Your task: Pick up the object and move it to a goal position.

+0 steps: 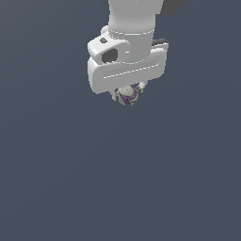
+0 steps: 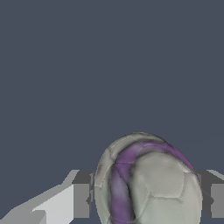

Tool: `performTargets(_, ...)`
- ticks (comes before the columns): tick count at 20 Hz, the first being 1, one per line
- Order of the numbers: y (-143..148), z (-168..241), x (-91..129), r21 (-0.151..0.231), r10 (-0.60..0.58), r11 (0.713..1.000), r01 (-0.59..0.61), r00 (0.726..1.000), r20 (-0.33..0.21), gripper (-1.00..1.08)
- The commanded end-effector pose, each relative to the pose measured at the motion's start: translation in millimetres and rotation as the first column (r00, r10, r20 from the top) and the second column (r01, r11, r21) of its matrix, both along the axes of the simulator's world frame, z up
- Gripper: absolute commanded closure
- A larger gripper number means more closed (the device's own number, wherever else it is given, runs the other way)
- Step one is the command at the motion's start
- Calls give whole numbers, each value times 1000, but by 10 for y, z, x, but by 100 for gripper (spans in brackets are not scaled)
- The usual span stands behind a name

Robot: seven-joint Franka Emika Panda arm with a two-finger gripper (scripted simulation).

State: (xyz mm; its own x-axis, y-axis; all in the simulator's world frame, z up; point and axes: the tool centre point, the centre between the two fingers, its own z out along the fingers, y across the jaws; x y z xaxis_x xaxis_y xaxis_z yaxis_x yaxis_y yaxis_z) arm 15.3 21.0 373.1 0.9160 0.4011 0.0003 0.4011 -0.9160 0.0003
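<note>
The object is a small off-white ball (image 1: 127,95) with purple curved stripes. It sits right under the white gripper body in the exterior view, between the short fingers. In the wrist view the ball (image 2: 148,181) fills the space between the two grey finger pads (image 2: 82,199), which press on both of its sides. My gripper (image 1: 127,93) is shut on the ball. The frames do not show whether the ball rests on the grey floor or hangs above it. No goal marker is in view.
A flat, plain dark grey-blue surface (image 1: 120,188) fills both views. The white arm link (image 1: 132,16) rises out of the exterior view's top edge.
</note>
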Motion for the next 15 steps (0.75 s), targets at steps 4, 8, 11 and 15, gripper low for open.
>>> performTargets(4,44,255,61,0,0,1000,0,1000,0,108)
performTargets(8,57,348,89,0,-1,1000,1,1000,0,108)
performTargets(11,63,379,100,0,-1,1000,1,1000,0,108)
performTargets(15,61,375,104,0,-1,1000,1,1000,0,108)
